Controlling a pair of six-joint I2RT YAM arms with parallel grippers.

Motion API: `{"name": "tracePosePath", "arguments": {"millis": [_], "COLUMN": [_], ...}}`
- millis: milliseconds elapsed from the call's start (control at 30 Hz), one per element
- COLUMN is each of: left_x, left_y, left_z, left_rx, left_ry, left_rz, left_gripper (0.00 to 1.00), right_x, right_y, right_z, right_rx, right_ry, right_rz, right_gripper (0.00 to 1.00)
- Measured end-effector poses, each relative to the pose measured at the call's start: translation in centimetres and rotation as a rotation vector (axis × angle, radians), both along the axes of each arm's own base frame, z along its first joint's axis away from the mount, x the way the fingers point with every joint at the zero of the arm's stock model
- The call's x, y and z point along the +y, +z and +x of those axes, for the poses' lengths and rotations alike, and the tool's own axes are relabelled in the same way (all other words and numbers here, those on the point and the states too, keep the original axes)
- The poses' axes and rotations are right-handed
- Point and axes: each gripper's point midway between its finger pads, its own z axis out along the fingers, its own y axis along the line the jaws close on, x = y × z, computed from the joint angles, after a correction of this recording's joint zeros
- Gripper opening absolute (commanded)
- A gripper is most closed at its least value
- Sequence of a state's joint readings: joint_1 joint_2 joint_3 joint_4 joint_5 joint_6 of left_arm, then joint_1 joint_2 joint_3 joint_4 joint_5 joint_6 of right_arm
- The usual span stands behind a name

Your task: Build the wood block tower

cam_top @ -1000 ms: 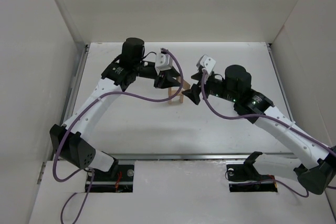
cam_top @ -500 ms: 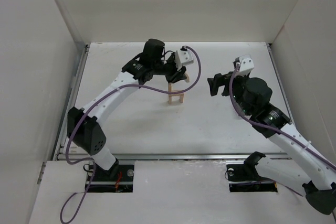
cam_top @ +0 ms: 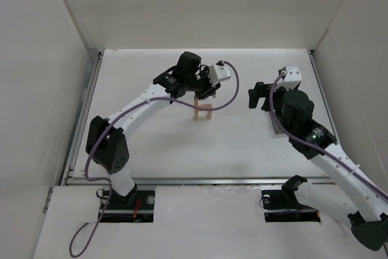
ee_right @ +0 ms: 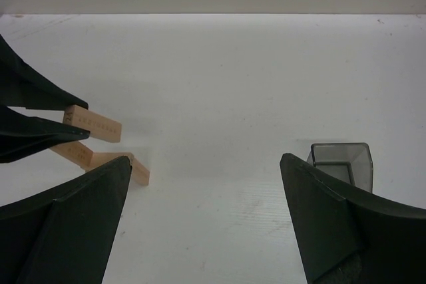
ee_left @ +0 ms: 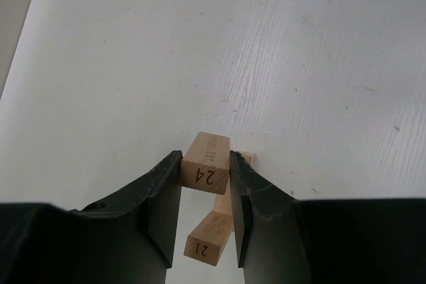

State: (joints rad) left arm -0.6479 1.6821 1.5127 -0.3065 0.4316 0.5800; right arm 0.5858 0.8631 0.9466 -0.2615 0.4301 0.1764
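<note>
The white bench (cam_top: 242, 144) is carrying the light tan wood block tower (cam_top: 203, 113), which is standing directly beneath the left claw (ee_left: 205, 164). That claw is pinching a thin tan wooden plank stamped 24 (ee_left: 208, 154) by its long sides. The plank's long axis is pointing straight ahead of the fingers, and another plank stamped 21 (ee_left: 208, 241) is lying just below. The right claw (cam_top: 257, 96) is gaping wide and empty, with the tower well off to its left, so the left arm is nearer. A small grey translucent bin (ee_right: 341, 157) is sitting just ahead of it.

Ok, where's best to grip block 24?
Grip block 24 by its two long side faces near the numbered end, coming in along its length from that end. Those faces are flat, parallel and narrow enough for the jaws. The left gripper pinches it that way, above block 21.
</note>
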Motion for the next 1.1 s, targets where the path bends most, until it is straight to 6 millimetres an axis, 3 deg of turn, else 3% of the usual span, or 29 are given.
{"name": "tracePosePath", "arguments": {"millis": [367, 1100], "left_x": [-0.3, 0.1], "left_y": [-4.7, -5.4], "left_z": [-0.1, -0.9], "left_rx": [0.054, 0.075], "left_ry": [-0.041, -0.075], "left_rz": [0.104, 0.135], "left_gripper": [0.0, 0.0], "right_x": [0.0, 0.2], "right_y": [-0.5, -0.5], "right_z": [-0.1, -0.2], "right_rx": [0.008, 0.009], "right_ry": [0.004, 0.021], "right_rz": [-0.005, -0.005], "right_gripper": [0.99, 0.99]}}
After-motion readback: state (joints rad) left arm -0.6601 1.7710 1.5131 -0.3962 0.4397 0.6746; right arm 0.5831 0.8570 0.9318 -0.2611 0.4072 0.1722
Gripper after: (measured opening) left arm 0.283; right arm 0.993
